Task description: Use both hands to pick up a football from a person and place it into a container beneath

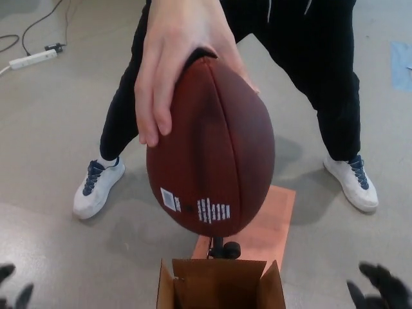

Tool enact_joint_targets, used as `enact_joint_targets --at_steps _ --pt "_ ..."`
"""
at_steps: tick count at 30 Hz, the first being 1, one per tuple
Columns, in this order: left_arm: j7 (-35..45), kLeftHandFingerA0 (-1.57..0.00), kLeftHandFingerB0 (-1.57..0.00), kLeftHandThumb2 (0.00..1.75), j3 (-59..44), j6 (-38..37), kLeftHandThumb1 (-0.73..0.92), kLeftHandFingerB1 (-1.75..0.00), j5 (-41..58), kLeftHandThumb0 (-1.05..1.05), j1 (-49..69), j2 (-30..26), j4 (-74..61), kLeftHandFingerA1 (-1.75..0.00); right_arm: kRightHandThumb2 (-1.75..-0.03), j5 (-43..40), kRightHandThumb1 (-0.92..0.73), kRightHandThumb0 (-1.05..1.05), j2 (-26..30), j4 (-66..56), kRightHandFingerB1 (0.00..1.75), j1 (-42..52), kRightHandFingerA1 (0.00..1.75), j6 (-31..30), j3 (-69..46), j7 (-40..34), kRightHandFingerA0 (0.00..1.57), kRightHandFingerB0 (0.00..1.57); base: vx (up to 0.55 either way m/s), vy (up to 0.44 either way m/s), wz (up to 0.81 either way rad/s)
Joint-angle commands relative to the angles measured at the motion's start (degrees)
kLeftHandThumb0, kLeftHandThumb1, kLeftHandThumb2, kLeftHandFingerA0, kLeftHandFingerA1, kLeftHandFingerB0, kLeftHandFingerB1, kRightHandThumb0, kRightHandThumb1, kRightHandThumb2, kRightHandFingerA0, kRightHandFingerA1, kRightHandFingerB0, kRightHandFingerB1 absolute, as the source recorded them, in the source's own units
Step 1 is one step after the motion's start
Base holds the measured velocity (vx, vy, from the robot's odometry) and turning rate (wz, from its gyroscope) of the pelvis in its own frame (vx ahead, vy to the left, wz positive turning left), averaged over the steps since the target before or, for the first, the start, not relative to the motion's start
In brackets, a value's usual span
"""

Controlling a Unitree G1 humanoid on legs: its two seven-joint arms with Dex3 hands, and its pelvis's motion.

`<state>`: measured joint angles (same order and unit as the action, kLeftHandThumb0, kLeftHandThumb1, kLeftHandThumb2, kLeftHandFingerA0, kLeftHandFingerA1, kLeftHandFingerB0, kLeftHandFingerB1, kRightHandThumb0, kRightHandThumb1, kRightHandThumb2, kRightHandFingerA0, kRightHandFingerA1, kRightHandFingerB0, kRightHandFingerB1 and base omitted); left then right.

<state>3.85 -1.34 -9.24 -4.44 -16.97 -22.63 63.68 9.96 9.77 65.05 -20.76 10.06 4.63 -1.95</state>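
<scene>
Football [215, 148] hangs from a person's hand [174, 61] above the open cardboard box [221, 283]; white print and a label patch near its lower end, unreadable. My left hand [13, 290] and right hand [383, 288] sit low, fingers apart, holding nothing. Grey concrete floor [51, 129], power strip [29, 59].

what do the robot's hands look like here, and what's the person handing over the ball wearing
Only the tips of the robot's hands show at the bottom corners: the left hand and the right hand are both black, with thick, rounded fingers, blurred by closeness. No cables or markings are visible on them. The person wears black trousers and a black top, with white trainers that have dark blue laces and trim.
</scene>
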Motion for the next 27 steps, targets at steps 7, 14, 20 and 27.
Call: enact_joint_targets --at_steps 7,14,20,27 --pt "-1.25 -0.18 -0.09 0.88 -0.55 -7.32 0.72 -0.37 -1.17 -0.63 -1.73 -2.30 6.07 -0.41 -0.70 1.64 -0.92 -0.64 1.89 6.39 0.14 -1.47 0.36 10.32 -0.02 -3.70 0.27 0.02 0.00 0.000 0.00" --pt "-1.31 -0.17 -0.08 0.88 -0.51 -8.12 0.72 -0.37 -1.24 -0.63 -1.89 -2.23 6.64 -0.41 -0.70 0.91 -0.92 -0.64 1.49 6.82 0.10 -1.28 0.36 12.33 -1.02 -4.11 0.27 0.00 0.00 0.000 0.00" --pt "6.66 0.00 0.00 1.02 -7.29 -14.11 0.69 -0.29 7.76 -0.66 2.61 1.44 -1.35 -0.33 -0.75 -7.73 -0.92 -0.67 -2.89 -2.30 0.04 1.74 0.36 23.40 -9.13 -1.85 0.25 0.00 0.00 0.000 0.00" --pt "10.33 -0.05 -0.05 1.07 -6.02 -14.25 0.77 -0.20 12.52 -0.77 13.70 6.44 -33.92 -0.28 -0.77 -7.58 -0.92 -0.73 -7.09 -30.49 0.04 10.03 0.37 26.47 -7.33 -1.84 0.26 0.00 0.00 0.000 0.00"
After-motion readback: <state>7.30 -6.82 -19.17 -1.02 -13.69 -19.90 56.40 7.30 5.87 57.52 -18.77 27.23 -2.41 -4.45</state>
